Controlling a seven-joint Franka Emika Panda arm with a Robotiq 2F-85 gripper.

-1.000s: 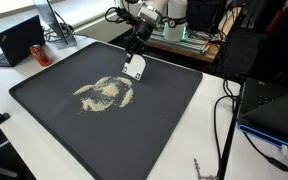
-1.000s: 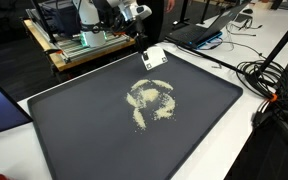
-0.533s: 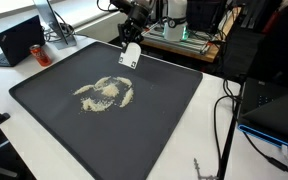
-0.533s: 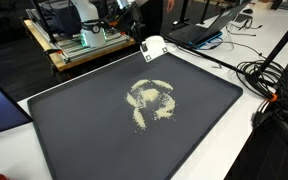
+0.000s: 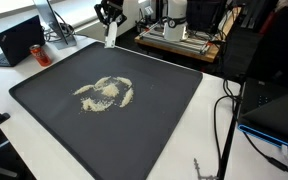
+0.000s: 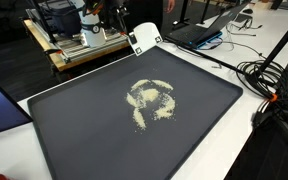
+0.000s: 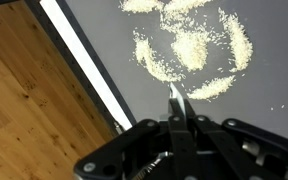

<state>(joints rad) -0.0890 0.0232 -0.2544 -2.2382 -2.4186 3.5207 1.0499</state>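
Black mat (image 5: 169, 130) covers most of a white table in an exterior view, with a swirled patch of pale grains (image 5: 104, 92) near its middle. Above the mat's far edge the gripper (image 5: 109, 20) hangs in the air, fingers pressed together on a white flat card (image 5: 110, 37) that points downward, well apart from the grains. A laptop (image 5: 19, 40) sits off to one side.

In an exterior view from the opposite end, the card (image 6: 142, 38) shows its broad face, tilted, held aloft by the gripper (image 6: 131, 30) over the mat's (image 6: 84, 140) far rim. The grains (image 6: 152, 100) lie lower down, near the centre.

In the wrist view, the gripper (image 7: 174, 128) is clamped on the card (image 7: 175, 100), seen edge-on as a thin sliver. Beyond it the grains (image 7: 189, 45) spread in curved bands; a wooden surface (image 7: 24, 110) lies past the mat's border.
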